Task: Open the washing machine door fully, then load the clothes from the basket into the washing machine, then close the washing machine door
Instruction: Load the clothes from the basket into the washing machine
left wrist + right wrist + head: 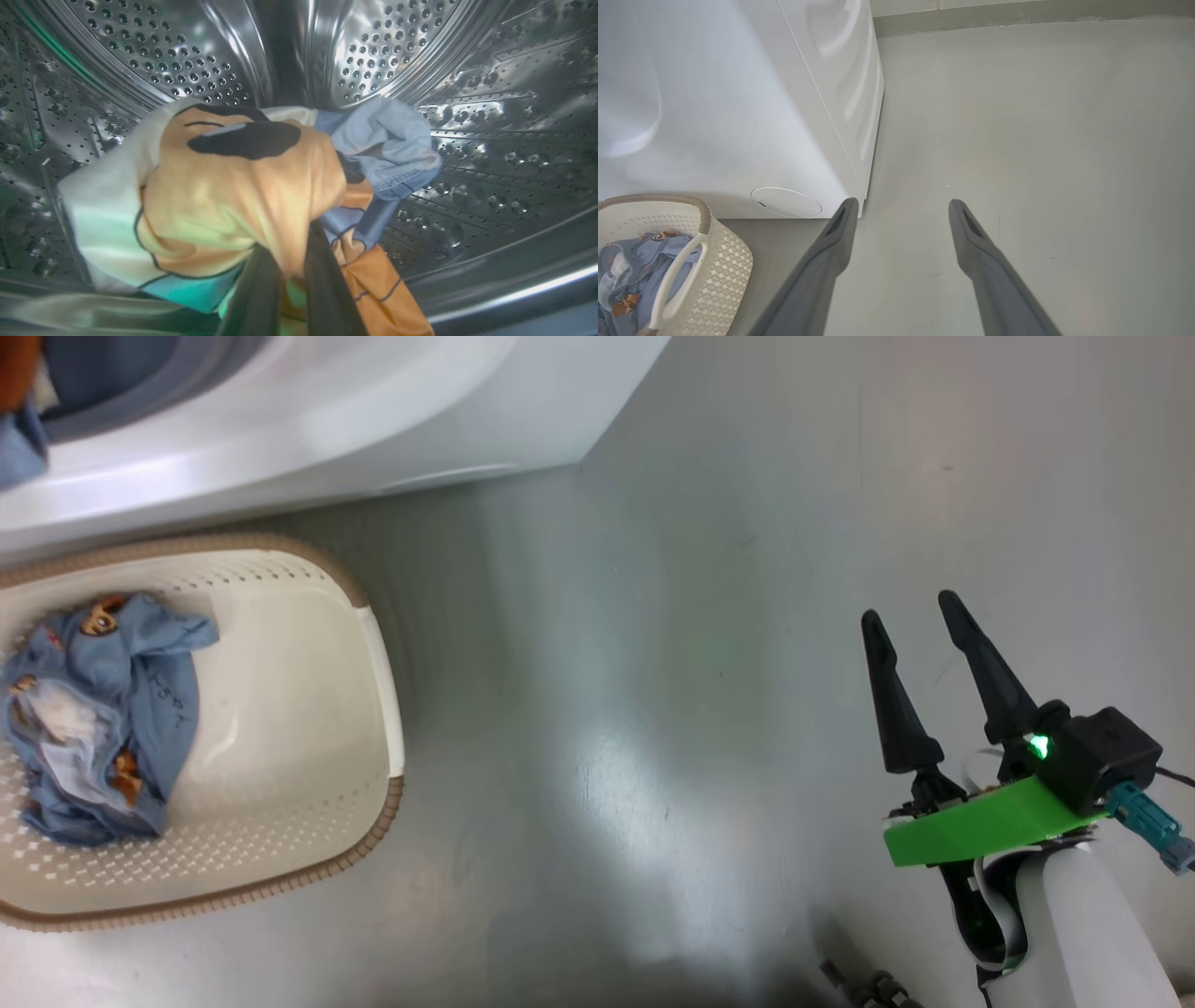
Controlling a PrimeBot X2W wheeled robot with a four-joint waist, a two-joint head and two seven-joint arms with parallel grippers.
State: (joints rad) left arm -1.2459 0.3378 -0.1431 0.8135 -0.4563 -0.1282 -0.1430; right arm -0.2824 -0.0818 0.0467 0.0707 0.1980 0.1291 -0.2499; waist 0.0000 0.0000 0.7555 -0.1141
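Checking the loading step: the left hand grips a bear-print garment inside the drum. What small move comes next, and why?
Probably open the left hand and let go: it is shut on the garment well inside the steel drum, so the piece should drop there. More clothes wait in the basket.

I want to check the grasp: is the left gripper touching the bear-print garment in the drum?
Touching. The left wrist view shows the left gripper shut on the garment, with fabric pinched between its jaws.

We find the right gripper [910, 609] at 4 o'clock in the head view, fingers spread and pointing toward 11 o'clock, and the left gripper [289, 242] pinched on the clothes [233, 186].
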